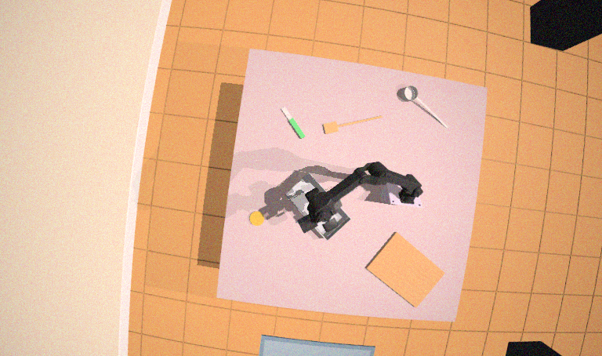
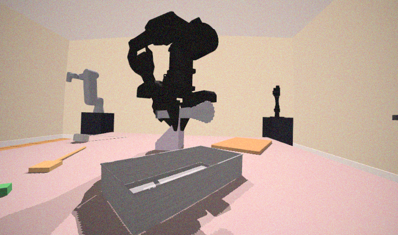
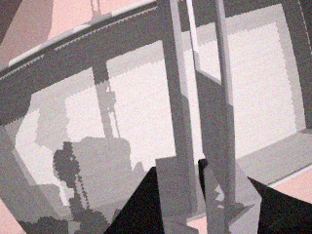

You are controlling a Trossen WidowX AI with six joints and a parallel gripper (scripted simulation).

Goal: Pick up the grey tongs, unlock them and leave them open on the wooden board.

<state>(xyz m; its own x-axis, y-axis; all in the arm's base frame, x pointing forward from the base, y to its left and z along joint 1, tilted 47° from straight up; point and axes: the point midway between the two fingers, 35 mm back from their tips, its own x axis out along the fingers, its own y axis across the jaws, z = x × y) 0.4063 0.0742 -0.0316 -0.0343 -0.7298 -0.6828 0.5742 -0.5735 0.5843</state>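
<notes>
My gripper (image 2: pixel 179 129) (image 3: pixel 202 182) is shut on the grey tongs (image 2: pixel 201 112) (image 3: pixel 184 132), with one black finger on each side of their arms. It holds them above the roasting tin (image 2: pixel 175 203) (image 3: pixel 122 33). The tongs look roughly level in the exterior view, with the scalloped end to the right of the fingers and a short part to the left. Their two arms lie close together with a narrow gap. The lock is not visible. The wooden board (image 1: pixel 406 267) (image 2: pixel 240 144) lies apart from the tin. The arm hides the tongs in the top view.
A wooden spatula (image 1: pixel 330 127) (image 2: pixel 45 165), a green-handled tool (image 1: pixel 296 128) (image 2: pixel 5 189) and a metal ladle (image 1: pixel 408 93) (image 2: pixel 81 137) lie on the pink table. A yellow disc (image 1: pixel 256 218) lies beyond the tin. The tin's upright walls stand below the gripper.
</notes>
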